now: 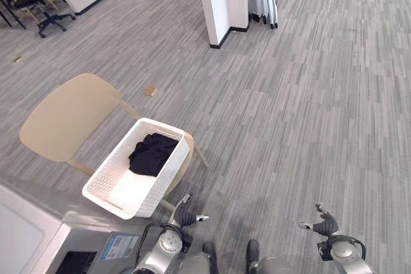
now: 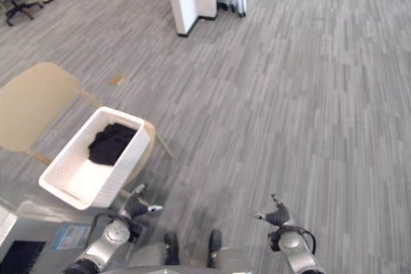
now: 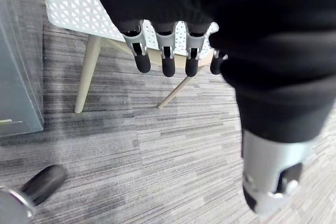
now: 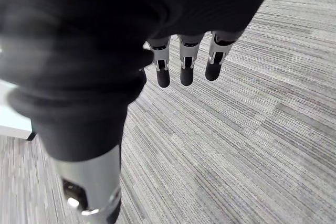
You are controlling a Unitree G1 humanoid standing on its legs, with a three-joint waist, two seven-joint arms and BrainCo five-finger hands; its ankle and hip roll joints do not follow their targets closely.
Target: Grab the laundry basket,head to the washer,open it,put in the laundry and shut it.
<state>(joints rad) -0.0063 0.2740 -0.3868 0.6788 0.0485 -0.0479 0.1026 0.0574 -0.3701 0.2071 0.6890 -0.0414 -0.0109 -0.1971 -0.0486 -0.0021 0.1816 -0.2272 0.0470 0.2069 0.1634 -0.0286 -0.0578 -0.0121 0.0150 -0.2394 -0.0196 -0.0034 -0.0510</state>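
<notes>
Left hand (image 1: 186,215) beside white basket (image 1: 112,187) with black laundry (image 1: 153,153)

1. We see even, bright indoor light on the grey carpet (image 1: 308,94), with no glare.
2. We note only a soft, faint shadow under the chair (image 1: 70,117).
3. In both wrist views, the close dark hand covers are blurred; the floor beyond is sharper.

The laundry basket (image 1: 154,190) is white plastic with a perforated lattice wall. The laundry (image 1: 153,153) inside is black matt cloth. The chair (image 1: 67,117) has a smooth, matt beige shell and pale wooden legs. The floor (image 1: 308,107) is grey striped carpet, rough-looking.
</notes>
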